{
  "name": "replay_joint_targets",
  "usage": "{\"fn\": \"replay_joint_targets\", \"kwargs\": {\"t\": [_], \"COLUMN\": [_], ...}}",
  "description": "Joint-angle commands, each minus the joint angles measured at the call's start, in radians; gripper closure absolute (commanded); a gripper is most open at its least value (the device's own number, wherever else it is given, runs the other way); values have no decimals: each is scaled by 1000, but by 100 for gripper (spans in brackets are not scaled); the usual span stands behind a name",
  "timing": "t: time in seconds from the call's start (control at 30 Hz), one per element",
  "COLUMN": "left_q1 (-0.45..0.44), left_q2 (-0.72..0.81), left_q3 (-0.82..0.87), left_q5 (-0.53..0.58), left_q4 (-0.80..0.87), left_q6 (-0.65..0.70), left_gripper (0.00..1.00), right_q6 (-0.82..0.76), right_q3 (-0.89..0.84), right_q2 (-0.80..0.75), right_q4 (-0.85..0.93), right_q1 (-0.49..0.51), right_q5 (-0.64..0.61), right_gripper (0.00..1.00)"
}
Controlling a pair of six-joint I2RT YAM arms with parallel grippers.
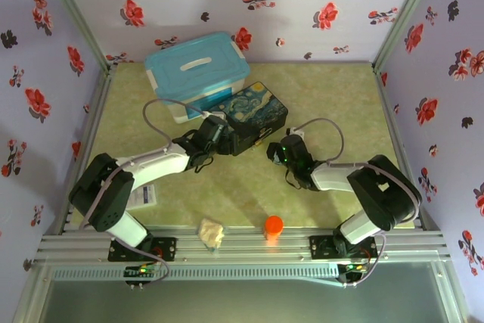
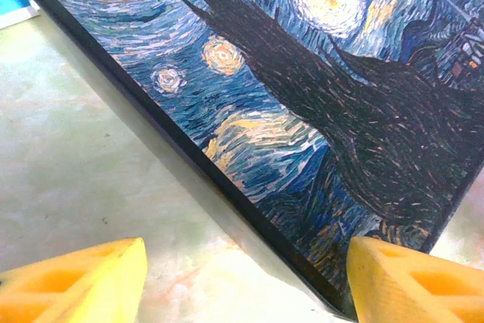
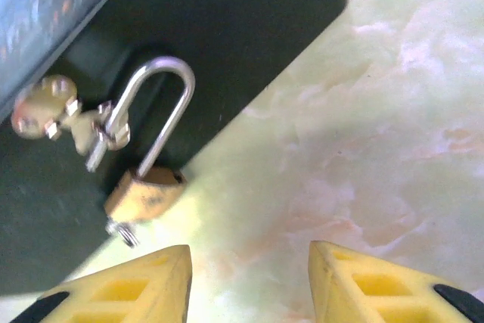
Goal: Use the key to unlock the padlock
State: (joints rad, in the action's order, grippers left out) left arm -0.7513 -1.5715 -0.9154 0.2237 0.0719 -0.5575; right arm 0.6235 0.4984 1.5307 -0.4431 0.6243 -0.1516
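By my reading you are looking at the closing part of the unlocking. The padlock (image 3: 144,191) is hanging from the brass hasp (image 3: 45,115) on the dark side of the tin box (image 3: 227,28). One leg of its shackle appears to be sitting clear of the body. The key (image 3: 125,234) seems to be poking out at the padlock's 6 o'clock, though it is blurred.

The right gripper (image 3: 249,259) is hovering just below, with the padlock lying at its 10 o'clock. Its fingers (image 3: 144,289) are standing partly apart, gripping and touching nothing.

The left gripper (image 2: 246,262) is sitting with its fingers (image 2: 83,281) wide apart, straddling the box's lower edge. The finger at 3 o'clock is lying right by the box corner, and I cannot tell if it is touching.

Next, you are probably needing to confirm the shackle is swinging free, which calls for a small, careful approach.
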Motion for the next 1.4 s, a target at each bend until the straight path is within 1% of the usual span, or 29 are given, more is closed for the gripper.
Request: {"fn": "replay_joint_targets", "kwargs": {"t": [0.0, 0.1, 0.23, 0.3, 0.43, 0.57, 0.67, 0.73, 0.83, 0.93, 1.07, 1.13, 1.23, 1.37], "left_q1": [9, 25, 47, 51, 61, 60, 52, 47, 39, 22, -11, -26, -43, -51], "left_q2": [-17, -2, 1, -5, -49, -117, -170, -198, -228, -256, -301, -317, -327, -334], "left_q3": [-35, -65, -88, -103, -160, -220, -245, -252, -248, -237, -206, -186, -151, -124], "left_q5": [-26, -70, -104, -100, -94, -30, 24, 46, 65, 88, 126, 133, 126, 127], "left_q4": [183, 177, 140, 127, 148, 203, 242, 255, 268, 280, 277, 267, 240, 221], "left_q6": [1, -45, -105, -105, -85, -44, 7, 34, 69, 114, 186, 209, 217, 214], "left_gripper": [25, 21, 19, 19, 18, 17, 16, 16, 19, 23, 26, 26, 28, 29], "right_q6": [-313, -445, -501, -517, -519, -536, -534, -525, -515, -505, -494, -473, -422, -317], "right_q3": [5, -18, -1, 11, 24, 52, 69, 79, 87, 98, 115, 121, 128, 119], "right_q2": [-9, -2, 69, 107, 172, 233, 262, 279, 297, 306, 313, 309, 304, 303], "right_q4": [32, -81, -150, -182, -251, -283, -300, -304, -331, -348, -378, -394, -402, -403], "right_q1": [39, 77, 89, 105, 112, 118, 118, 119, 119, 119, 116, 108, 90, 65], "right_q5": [-5, -14, -2, -16, -29, -46, -71, -113, -165, -208, -230, -228, -224, -269], "right_gripper": [56, 56, 55, 54, 50, 50, 50, 50, 51, 54, 60, 64, 66, 69]}}
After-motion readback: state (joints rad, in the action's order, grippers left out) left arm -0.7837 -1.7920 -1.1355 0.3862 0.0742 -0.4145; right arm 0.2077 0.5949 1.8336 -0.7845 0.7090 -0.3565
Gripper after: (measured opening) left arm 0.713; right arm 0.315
